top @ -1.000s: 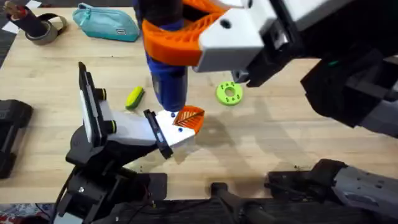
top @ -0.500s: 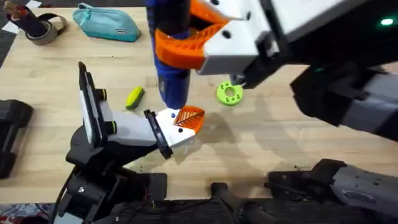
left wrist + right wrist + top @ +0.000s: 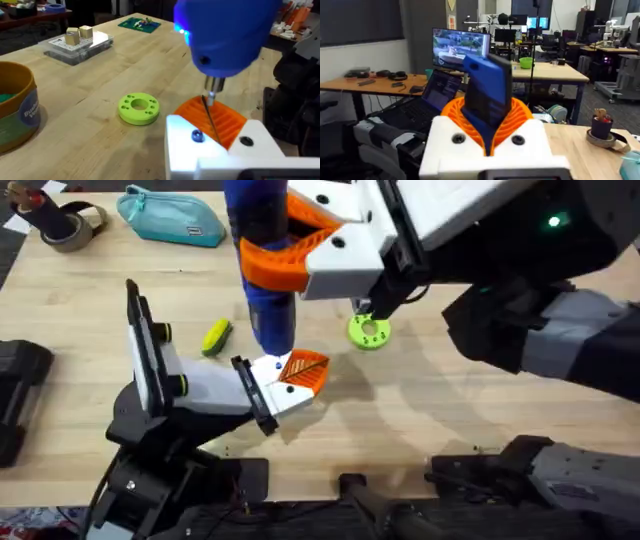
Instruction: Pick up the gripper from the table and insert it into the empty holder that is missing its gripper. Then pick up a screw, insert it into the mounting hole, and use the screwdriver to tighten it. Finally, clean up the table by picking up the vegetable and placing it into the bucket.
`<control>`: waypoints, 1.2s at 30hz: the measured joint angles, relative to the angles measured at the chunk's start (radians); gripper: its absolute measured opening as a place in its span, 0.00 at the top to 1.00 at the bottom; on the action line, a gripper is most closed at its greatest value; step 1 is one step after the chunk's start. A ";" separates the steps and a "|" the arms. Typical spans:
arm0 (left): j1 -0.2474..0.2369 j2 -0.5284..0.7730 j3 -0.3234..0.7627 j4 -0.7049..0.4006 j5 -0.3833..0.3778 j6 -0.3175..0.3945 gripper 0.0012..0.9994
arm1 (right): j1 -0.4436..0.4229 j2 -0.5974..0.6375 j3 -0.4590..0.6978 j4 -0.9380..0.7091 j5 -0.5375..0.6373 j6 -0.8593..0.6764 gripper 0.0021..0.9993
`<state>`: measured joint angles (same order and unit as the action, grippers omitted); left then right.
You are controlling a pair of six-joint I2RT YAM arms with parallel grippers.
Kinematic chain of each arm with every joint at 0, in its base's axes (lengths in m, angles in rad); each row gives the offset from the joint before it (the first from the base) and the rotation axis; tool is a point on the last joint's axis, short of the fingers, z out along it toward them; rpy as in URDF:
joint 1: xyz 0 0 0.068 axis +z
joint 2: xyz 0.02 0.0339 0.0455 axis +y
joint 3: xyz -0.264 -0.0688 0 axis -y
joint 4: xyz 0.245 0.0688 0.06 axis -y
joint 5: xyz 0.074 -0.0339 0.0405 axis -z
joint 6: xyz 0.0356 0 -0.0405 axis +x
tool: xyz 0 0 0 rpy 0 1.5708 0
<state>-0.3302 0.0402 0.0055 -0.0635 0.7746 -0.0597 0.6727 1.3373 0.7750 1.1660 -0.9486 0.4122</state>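
My right gripper [image 3: 266,260] is shut on the blue screwdriver [image 3: 266,290], holding it upright between orange ribbed pads [image 3: 470,117]. The screwdriver [image 3: 225,35] hangs just over my left gripper [image 3: 298,373], whose white fingers and orange pads look closed together with nothing between them. Its bit [image 3: 210,97] hovers above the orange pad [image 3: 225,122], a little beside the blue screw [image 3: 196,135] seated in the white finger. The yellow-and-green vegetable [image 3: 216,336] lies on the table to the left of the screwdriver. In the left wrist view the tan bucket [image 3: 15,112] stands at the edge.
A lime-green disc with holes [image 3: 369,331] lies right of the screwdriver. A teal pouch [image 3: 170,218] and a tape roll [image 3: 70,225] sit at the back left. A clear plastic box [image 3: 75,44] rests farther off. The right arm looms large over the table's middle.
The right arm has shifted slightly under the camera, swaying the screwdriver a little sideways. It stays upright over the left gripper, which has not moved.
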 joint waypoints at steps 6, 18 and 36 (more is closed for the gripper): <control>0.000 0.000 0.000 0.000 0.000 0.000 0.99 | 0.000 0.000 0.000 0.000 -0.016 0.000 0.97; 0.000 0.000 0.000 0.000 0.000 0.000 0.99 | 0.000 0.005 -0.006 0.002 -0.019 0.000 0.97; 0.000 0.000 0.000 0.000 0.000 0.000 0.99 | 0.017 0.037 -0.008 0.001 -0.021 -0.043 0.97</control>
<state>-0.3302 0.0402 0.0055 -0.0635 0.7746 -0.0597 0.6902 1.3746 0.7666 1.1667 -0.9695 0.3696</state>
